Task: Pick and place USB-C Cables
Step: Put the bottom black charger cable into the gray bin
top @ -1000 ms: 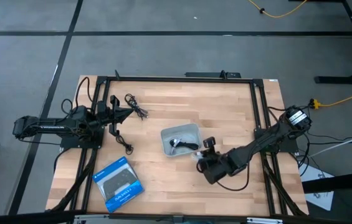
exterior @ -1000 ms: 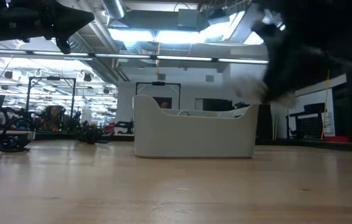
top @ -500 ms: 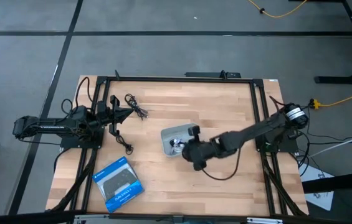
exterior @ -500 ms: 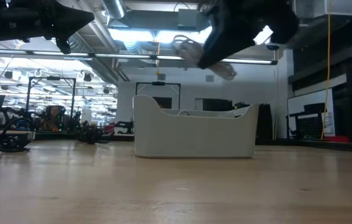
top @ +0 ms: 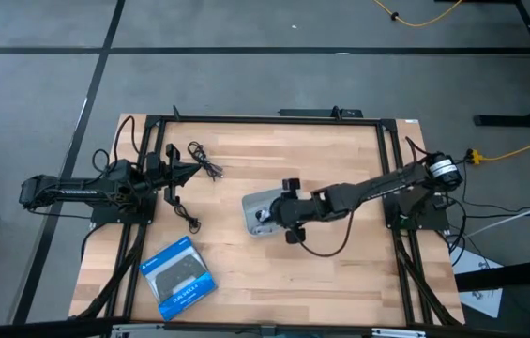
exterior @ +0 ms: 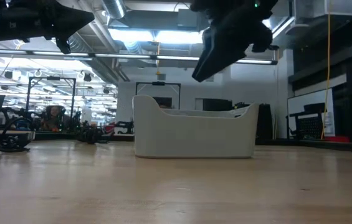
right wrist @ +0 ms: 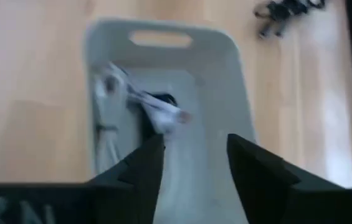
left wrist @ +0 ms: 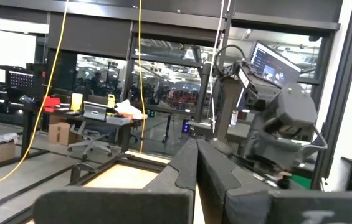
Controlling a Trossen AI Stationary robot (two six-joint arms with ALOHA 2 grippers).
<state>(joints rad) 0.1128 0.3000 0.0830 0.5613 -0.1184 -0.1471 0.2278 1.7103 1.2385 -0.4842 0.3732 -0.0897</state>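
Right wrist view: the right tool [right wrist: 191,158] hangs over the bin [right wrist: 228,93], fingers spread and empty — pale cables [right wrist: 132,102] lie inside. Two black cables [top: 204,161] wait on the surface near the idle left tool [top: 188,170], fingers together; a low retreat could clip the bin's rim.

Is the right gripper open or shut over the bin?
Open. The right gripper's fingers stand apart with nothing between them, above the grey bin holding pale cables.
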